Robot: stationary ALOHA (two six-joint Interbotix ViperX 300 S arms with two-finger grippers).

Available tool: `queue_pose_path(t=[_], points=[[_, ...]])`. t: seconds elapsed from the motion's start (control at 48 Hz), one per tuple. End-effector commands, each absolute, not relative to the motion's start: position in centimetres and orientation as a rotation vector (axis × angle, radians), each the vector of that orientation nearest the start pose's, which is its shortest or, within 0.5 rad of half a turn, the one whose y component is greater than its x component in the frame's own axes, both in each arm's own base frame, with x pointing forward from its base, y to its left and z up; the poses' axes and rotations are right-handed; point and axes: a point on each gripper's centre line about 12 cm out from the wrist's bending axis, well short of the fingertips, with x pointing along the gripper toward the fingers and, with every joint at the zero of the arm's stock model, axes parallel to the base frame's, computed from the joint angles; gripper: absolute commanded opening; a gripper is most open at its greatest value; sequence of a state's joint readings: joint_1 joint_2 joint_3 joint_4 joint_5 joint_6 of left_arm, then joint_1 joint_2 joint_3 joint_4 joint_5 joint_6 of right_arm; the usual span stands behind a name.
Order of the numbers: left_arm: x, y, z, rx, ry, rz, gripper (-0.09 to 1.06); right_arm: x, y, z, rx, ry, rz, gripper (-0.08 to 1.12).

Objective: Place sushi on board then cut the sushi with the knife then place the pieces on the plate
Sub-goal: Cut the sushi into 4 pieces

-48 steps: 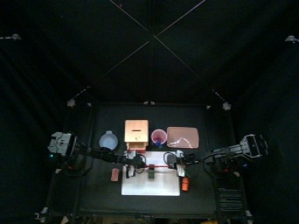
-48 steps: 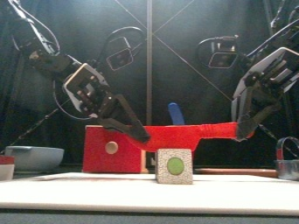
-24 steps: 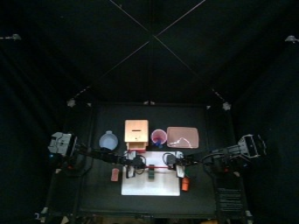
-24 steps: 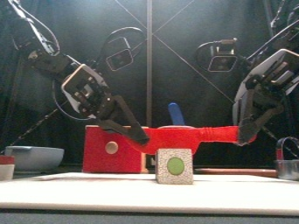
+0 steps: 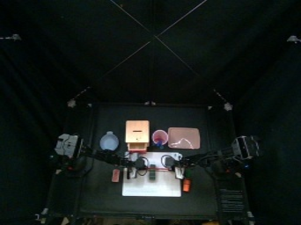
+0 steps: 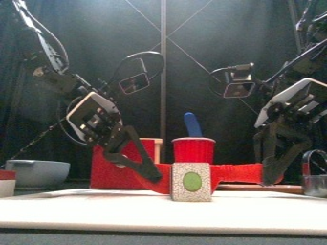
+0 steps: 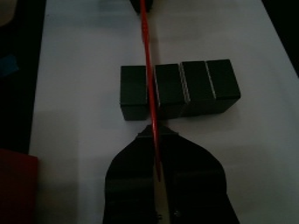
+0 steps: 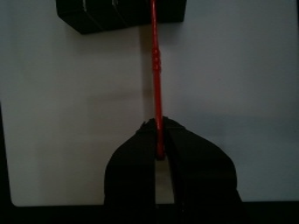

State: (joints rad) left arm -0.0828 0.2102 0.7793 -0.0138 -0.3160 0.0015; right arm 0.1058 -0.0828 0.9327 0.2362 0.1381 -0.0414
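Observation:
The dark green sushi roll (image 6: 192, 181) lies on the white cutting board (image 6: 76, 209), its white and green end face toward the front. A red toy knife (image 6: 236, 172) is held level between both grippers, with the left gripper (image 6: 143, 170) shut on one end and the right gripper (image 6: 271, 167) shut on the other. In the left wrist view the blade (image 7: 146, 61) runs edge-on from my left gripper (image 7: 158, 140) across the roll (image 7: 198, 87), along the seam beside an end block. The right wrist view shows the knife (image 8: 155, 52) reaching from my right gripper (image 8: 158, 131) to the roll (image 8: 111, 13).
Behind the board stand a red cup (image 6: 194, 150) with a blue knife (image 6: 192, 124), the wooden box (image 5: 139, 134) and the pink tray (image 5: 185, 136). The blue-grey bowl (image 6: 36, 172) sits at the left. A small red toy (image 5: 116, 176) lies left of the board.
Both grippers have come down with the red knife, from above the roll to the roll's level. The red cup behind now shows above the blade.

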Motion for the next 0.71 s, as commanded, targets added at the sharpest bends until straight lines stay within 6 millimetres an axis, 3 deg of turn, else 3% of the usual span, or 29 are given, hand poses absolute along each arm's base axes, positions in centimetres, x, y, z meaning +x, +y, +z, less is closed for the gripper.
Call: queue_pose_path(t=[0.021,0.125,0.458,0.708], points=[[37.6,-3.0,8.7,0.018,0.673,-0.069,0.33,29.8,3.6,11.1,0.135,0.99,0.038,0.17],[37.7,-3.0,9.3,0.019,0.656,-0.07,0.33,30.1,3.6,12.0,0.127,0.972,0.046,0.17],[37.8,-3.2,14.3,0.019,0.526,-0.078,0.33,29.9,3.9,17.2,0.074,0.913,0.098,0.17],[38.0,-5.1,13.3,0.03,0.549,-0.126,0.33,29.5,5.3,16.8,0.101,0.936,0.132,0.17]])
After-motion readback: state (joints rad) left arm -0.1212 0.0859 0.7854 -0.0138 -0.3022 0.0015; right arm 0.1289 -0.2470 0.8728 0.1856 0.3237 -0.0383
